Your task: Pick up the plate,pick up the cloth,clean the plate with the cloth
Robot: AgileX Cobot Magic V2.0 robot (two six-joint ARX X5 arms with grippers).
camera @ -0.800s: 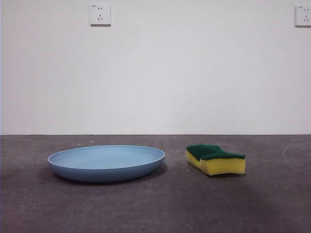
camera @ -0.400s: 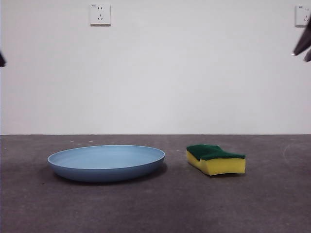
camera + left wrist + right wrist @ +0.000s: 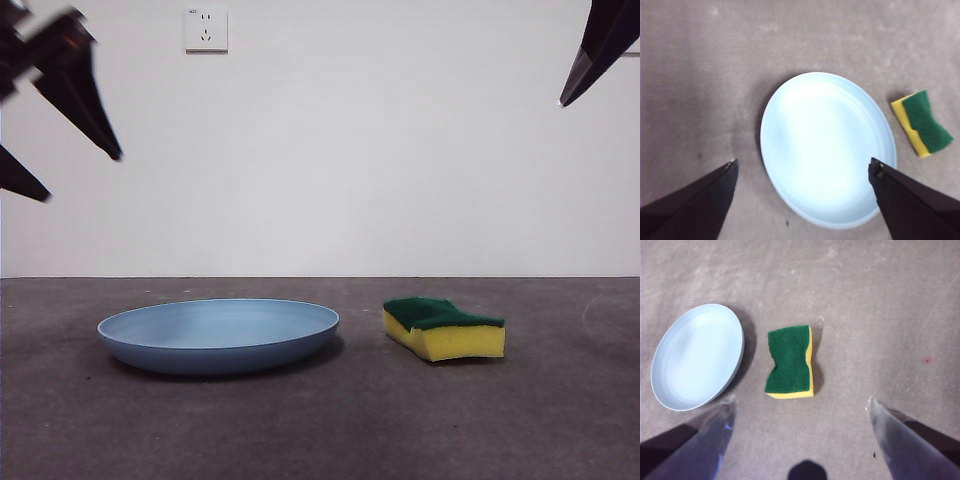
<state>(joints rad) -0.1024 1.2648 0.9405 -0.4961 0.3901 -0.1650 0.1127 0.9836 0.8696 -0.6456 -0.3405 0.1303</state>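
Black and wedge-shaped, the left gripper had newly entered the front view at the upper left, where half a second earlier only a dark sliver showed at that edge and a second earlier nothing at all. Its jaws stood wide apart and held nothing; in the left wrist view the left gripper hung high over the large round shallow light-blue plate, with the jaw tips framing the plate's near portion.

Continuing rightward, the plate lay flat on the grey tabletop, in the same spot as in both earlier pictures. Just beside it, not touching, sat the small wavy-edged sponge of yellow foam with a dark green scouring layer, green side up, likewise unmoved.

At the upper right, the right gripper showed larger than half a second before. In the right wrist view the right gripper was spread wide and empty, well above the sponge.

Judgement: both arms had begun their approach, each lined up over its own target. No contact had been made, and neither pickup had started.
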